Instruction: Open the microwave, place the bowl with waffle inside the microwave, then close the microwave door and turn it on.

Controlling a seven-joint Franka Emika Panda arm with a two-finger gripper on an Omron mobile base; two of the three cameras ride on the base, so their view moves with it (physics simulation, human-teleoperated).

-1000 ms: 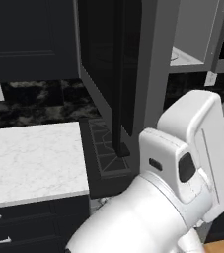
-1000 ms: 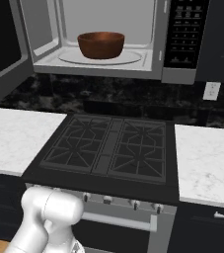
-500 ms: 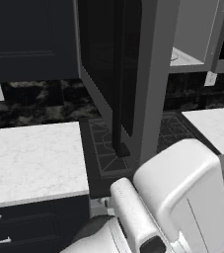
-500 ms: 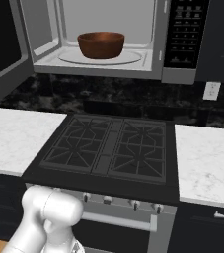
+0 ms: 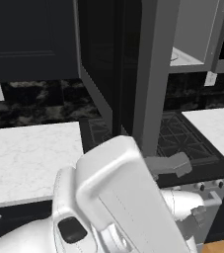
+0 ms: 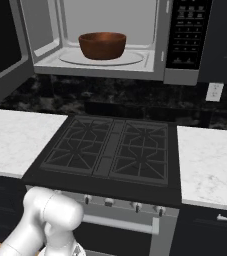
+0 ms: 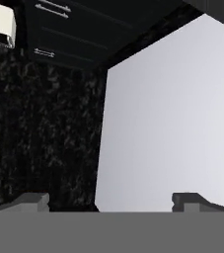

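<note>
Microwave door (image 5: 133, 64) swung wide, standing out over the stove (image 6: 110, 150); cavity mouth unobstructed, bowl (image 6: 102, 45) occupying the centre of the microwave (image 6: 110, 65) floor. Marble surface (image 6: 210, 165) bare on both sides.

1. You get flat, even rendered light; no lamp or glare shows anywhere.
2. Your brightest areas are the pale microwave (image 6: 105, 35) interior and the white marble counters (image 6: 207, 160).
3. Dark cabinets (image 5: 29, 39) and backsplash (image 6: 120, 97) swallow detail.
4. Your hand view looks soft and blocky, with blurred edges.
</note>
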